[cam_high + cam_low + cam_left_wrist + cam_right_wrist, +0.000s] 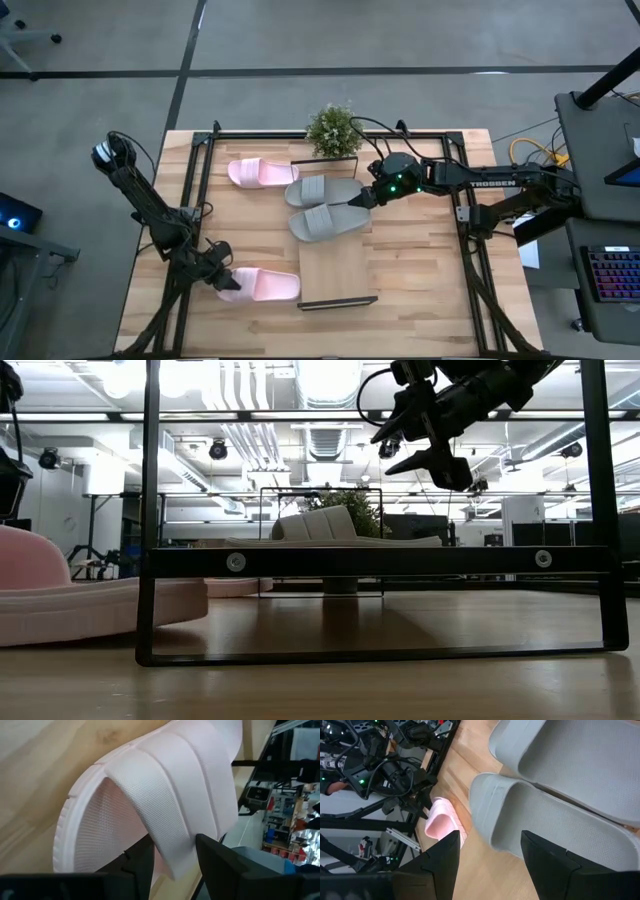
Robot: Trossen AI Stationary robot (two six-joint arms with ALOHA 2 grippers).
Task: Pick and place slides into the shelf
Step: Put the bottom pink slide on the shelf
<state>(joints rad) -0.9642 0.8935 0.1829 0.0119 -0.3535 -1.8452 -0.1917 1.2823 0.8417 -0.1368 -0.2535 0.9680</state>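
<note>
Slides lie four on my worktop; two grey ones rest side by side on the shelf, a narrow light board running from the far edge toward the near edge down the worktop's middle, and two pale pink ones lie off it on the bare wood. One grey slide sits nearer the far edge, the other grey slide just beside it toward the near edge, both across the board; a small potted plant stands at the far edge, just behind them.

My right gripper hangs over the ends of the grey pair on their right side, its fingers spread wide and clear of both sandals, holding nothing; from my right wrist I see both grey footbeds below the open fingers.

The far pink slide lies left of the grey pair, close to the shelf's far end; the near pink slide lies toward the near left corner, its heel close beside the shelf's left edge.

My left gripper is down at the toe end of that near pink slide; from my left wrist the fingers are clamped on the edge of its wide strap.
</note>
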